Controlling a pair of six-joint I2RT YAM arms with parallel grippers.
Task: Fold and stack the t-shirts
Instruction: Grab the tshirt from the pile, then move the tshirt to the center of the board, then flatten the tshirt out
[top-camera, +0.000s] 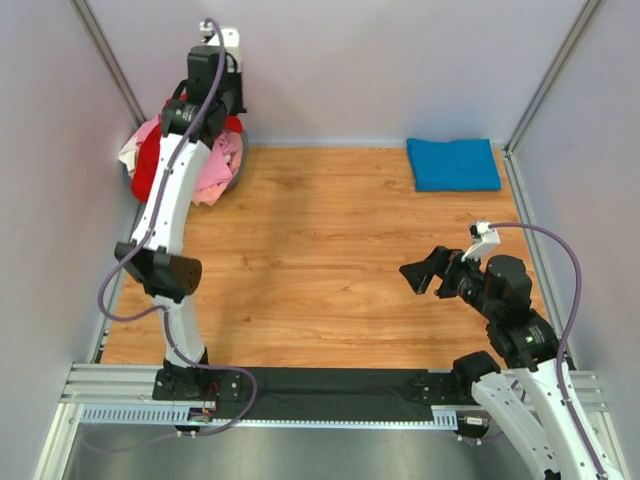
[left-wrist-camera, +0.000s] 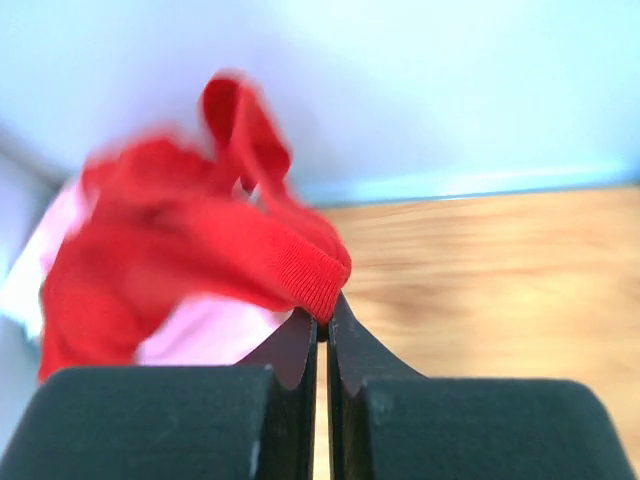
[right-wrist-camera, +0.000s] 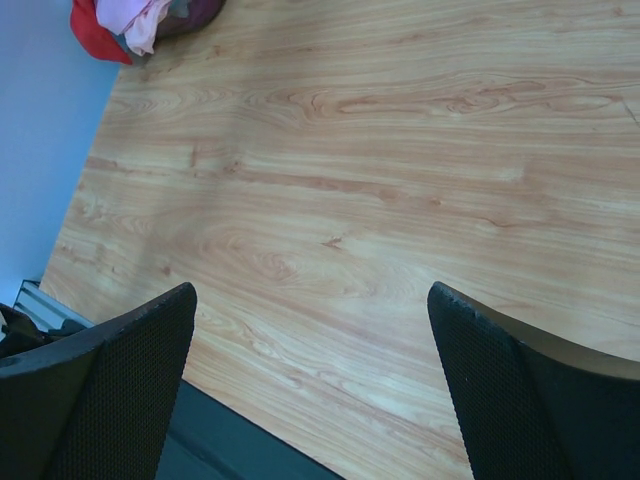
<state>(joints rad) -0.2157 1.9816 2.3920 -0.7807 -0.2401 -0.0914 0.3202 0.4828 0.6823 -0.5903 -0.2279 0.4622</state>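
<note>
Nearest: my right claw (top-camera: 425, 275) hangs spread wide over the near right part of the tabletop (top-camera: 320, 250), holding nothing. Its wrist view shows only bare wood between the fingers.

Far left: my left arm reaches into the far left corner. My left claw (left-wrist-camera: 322, 315) is pressed together on a ribbed hem of the red t-shirt (left-wrist-camera: 190, 260), pinching it at the very tips. The shirt is crumpled and bunched against the pink t-shirt (top-camera: 215, 170) and a cream t-shirt (top-camera: 132, 150). None of the three is folded.

Far right: the blue t-shirt (top-camera: 453, 164) lies folded flat in the far right corner, well apart from the rest.

Assessment: one shirt appears finished. The step in hand is drawing the red one out of the bunch. The next move calls for lifting it free of the pink cloth, which may drag along, and carrying it to the open middle of the tabletop. The pinch is shallow and could slip. My right claw looks well placed to take a second edge for spreading.
</note>
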